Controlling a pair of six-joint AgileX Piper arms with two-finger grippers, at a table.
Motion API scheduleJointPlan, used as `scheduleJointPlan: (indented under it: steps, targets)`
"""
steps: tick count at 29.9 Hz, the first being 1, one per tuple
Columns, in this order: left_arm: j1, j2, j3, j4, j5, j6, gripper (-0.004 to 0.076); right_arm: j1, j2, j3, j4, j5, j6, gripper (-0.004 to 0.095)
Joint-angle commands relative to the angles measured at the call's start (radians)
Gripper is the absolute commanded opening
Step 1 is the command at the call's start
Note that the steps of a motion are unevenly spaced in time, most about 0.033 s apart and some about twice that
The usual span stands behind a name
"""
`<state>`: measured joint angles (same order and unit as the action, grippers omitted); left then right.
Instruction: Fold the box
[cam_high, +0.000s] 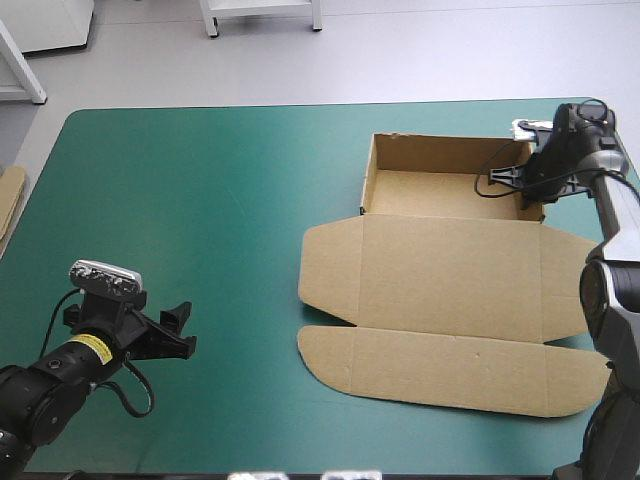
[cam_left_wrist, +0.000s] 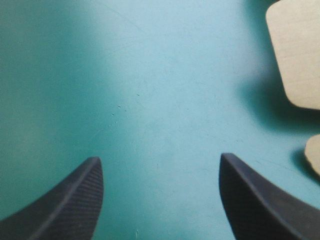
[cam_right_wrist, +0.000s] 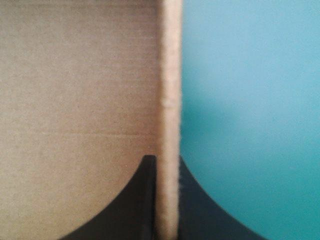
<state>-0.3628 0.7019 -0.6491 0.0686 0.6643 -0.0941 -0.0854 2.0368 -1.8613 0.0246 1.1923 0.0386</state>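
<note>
The brown box (cam_high: 450, 270) lies on the right half of the table as an open tray (cam_high: 440, 192) with raised walls. Its lid and rounded flaps are flat toward the near edge. My right gripper (cam_high: 530, 190) is at the tray's right wall. In the right wrist view it (cam_right_wrist: 167, 160) is shut on that wall's edge (cam_right_wrist: 170, 100), one finger inside the tray and one outside. My left gripper (cam_high: 180, 330) hovers at the near left, well apart from the box. It (cam_left_wrist: 160, 159) stands open over bare cover, with the flaps' rounded corners (cam_left_wrist: 297, 50) ahead and to one side.
A strip of more brown board (cam_high: 8, 200) shows at the table's left edge. The teal-green cover (cam_high: 200, 200) stretches bare between my left gripper and the box. The lid's long flap (cam_high: 450, 370) reaches close to the near edge.
</note>
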Motion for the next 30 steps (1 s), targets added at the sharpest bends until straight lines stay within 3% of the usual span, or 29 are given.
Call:
scheduleJointPlan:
  steps: [1,19,30]
  targets:
    - [-0.002,-0.004,-0.024,0.002,-0.063,-0.011,0.0475,-0.083,-0.071,-0.033,0.004,0.001,-0.012,-0.0017]
    - [-0.002,-0.004,-0.024,0.007,-0.083,-0.009,0.0475,-0.397,-0.071,-0.033,0.033,-0.013,-0.026,-0.0017]
    - [-0.002,-0.004,-0.024,0.006,-0.083,-0.009,0.0475,-0.487,-0.036,-0.027,0.056,-0.037,-0.039,-0.0016]
